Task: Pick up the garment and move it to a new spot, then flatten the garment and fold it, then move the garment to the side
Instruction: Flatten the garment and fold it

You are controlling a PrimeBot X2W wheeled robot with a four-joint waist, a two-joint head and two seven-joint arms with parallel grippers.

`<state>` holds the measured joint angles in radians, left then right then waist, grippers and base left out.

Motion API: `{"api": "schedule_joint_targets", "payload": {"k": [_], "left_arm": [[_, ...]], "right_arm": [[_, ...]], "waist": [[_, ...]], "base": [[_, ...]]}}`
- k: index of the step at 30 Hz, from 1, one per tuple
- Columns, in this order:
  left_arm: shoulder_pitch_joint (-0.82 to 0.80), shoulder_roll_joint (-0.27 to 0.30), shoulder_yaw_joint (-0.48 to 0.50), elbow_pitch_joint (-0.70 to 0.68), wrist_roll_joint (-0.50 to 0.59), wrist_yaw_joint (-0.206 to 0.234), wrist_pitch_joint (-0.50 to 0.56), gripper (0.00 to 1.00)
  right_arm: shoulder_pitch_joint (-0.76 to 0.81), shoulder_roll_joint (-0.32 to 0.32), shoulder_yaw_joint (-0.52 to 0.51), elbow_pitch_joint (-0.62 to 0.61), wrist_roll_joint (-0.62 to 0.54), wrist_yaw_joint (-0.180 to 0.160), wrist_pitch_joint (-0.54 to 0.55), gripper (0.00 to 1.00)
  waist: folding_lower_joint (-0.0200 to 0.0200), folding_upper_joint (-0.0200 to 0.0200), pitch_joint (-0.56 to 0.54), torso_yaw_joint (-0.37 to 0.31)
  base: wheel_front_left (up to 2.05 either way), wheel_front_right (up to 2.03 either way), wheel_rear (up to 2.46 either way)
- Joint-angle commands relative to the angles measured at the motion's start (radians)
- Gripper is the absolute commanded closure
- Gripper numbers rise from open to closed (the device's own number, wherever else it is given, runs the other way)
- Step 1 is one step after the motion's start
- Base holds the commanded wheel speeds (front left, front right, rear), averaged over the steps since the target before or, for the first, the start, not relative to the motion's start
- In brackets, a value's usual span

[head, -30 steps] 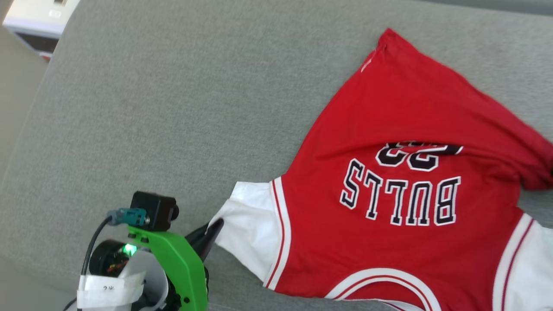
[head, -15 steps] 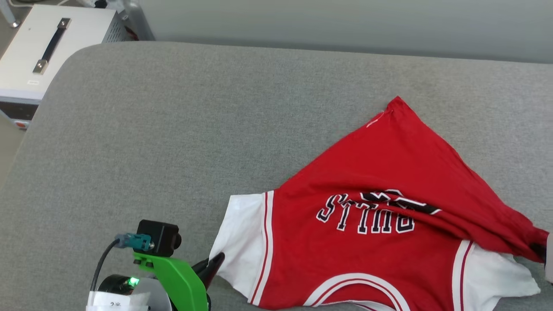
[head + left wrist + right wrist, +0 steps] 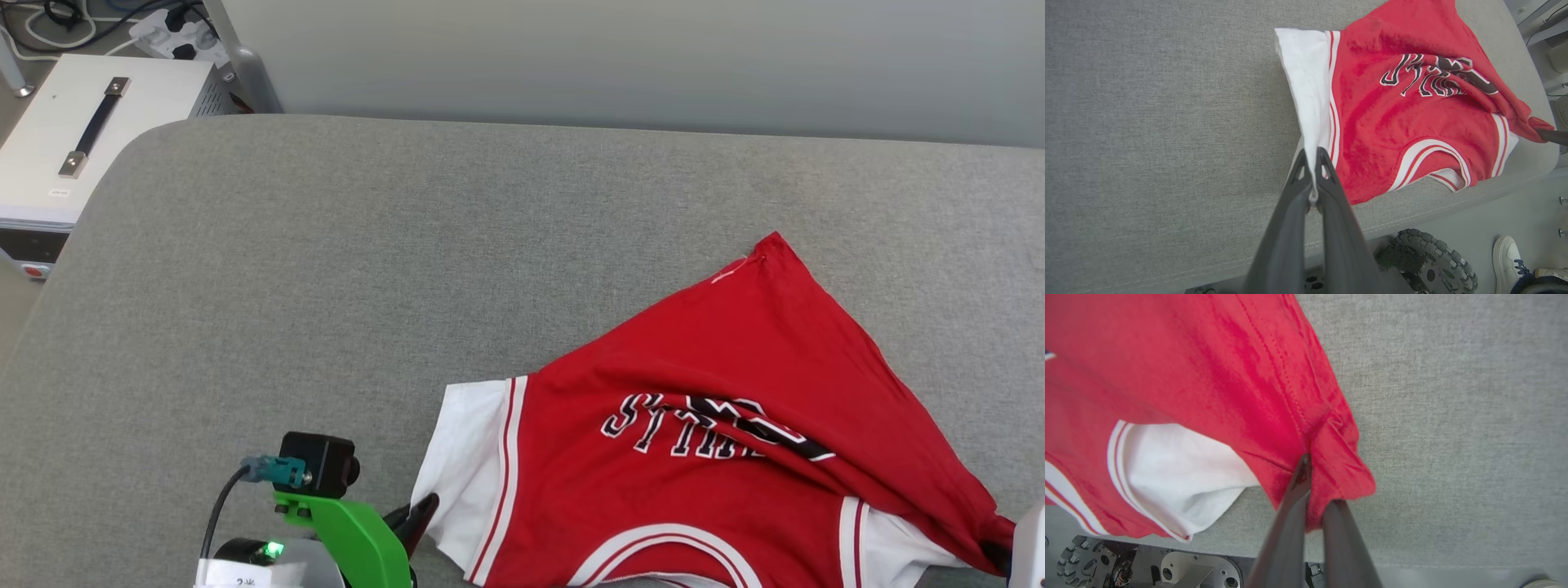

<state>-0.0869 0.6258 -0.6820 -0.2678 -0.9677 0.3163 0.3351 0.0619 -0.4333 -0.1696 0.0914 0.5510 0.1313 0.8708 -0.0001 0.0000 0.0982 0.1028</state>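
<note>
The garment (image 3: pixel 735 457), a red T-shirt with white sleeves and dark lettering, lies on the grey padded surface (image 3: pixel 326 286) at the near right, its far part folded over some of the lettering. My left gripper (image 3: pixel 420 513) is shut on the edge of the white sleeve (image 3: pixel 1306 81); in the left wrist view the gripper (image 3: pixel 1312 160) pinches that cloth between its fingertips. My right gripper (image 3: pixel 998 557) sits at the near right corner, shut on a bunched red hem corner (image 3: pixel 1339 457). In the right wrist view the gripper (image 3: pixel 1316 486) is partly covered by the fabric (image 3: pixel 1229 375).
A white box with a black handle (image 3: pixel 73 155) stands off the far left corner, with a power strip and cables (image 3: pixel 175 33) behind it. A pale wall runs along the far edge. Below the near edge are the robot's wheel (image 3: pixel 1433 257) and a person's shoe (image 3: pixel 1508 261).
The head camera has tilted up, so the whole picture shifted down. The red hem held at the right has come nearer, folding the shirt's body over the number and part of the lettering.
</note>
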Motion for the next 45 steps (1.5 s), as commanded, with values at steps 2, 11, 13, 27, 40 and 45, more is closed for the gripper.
{"api": "schedule_joint_targets", "payload": {"k": [2, 11, 13, 27, 40, 45], "left_arm": [[-0.008, -0.008, -0.003, 0.004, 0.007, -0.007, -0.005, 1.0], [-0.036, 0.015, -0.009, -0.046, 0.046, -0.005, 0.001, 1.0], [-0.046, 0.018, -0.013, -0.066, 0.052, -0.003, 0.011, 1.0], [-0.106, -0.005, -0.012, -0.112, 0.066, -0.016, 0.01, 1.0], [-0.165, -0.076, -0.029, -0.077, 0.063, -0.065, -0.022, 1.0], [-0.184, -0.107, -0.044, -0.05, 0.063, -0.084, -0.031, 1.0]], "right_arm": [[0.014, -0.003, 0.004, -0.001, -0.001, -0.001, -0.001, 1.0], [-0.046, -0.057, 0.005, -0.077, 0.056, -0.001, 0.032, 0.0], [-0.066, -0.07, 0.0, -0.117, 0.072, -0.001, 0.057, 0.0], [-0.429, -0.131, 0.12, -0.231, 0.038, -0.001, 0.278, 0.0], [-0.705, -0.193, 0.265, 0.016, -0.048, -0.001, 0.317, 0.0], [-0.746, -0.218, 0.299, 0.082, -0.064, -0.001, 0.302, 0.0]], "waist": [[0.0001, 0.0, -0.003, 0.002], [0.0001, 0.0, 0.014, 0.027], [0.0001, 0.0, 0.024, 0.04], [0.0001, 0.0, 0.165, 0.156], [0.0001, 0.0, 0.309, 0.275], [0.0001, 0.0, 0.338, 0.303]], "base": [[0.0, 0.0, 0.0], [0.0, 0.0, 0.0], [0.0, 0.0, 0.0], [0.0, 0.0, 0.0], [0.0, 0.0, 0.0], [0.0, 0.0, 0.0]]}}
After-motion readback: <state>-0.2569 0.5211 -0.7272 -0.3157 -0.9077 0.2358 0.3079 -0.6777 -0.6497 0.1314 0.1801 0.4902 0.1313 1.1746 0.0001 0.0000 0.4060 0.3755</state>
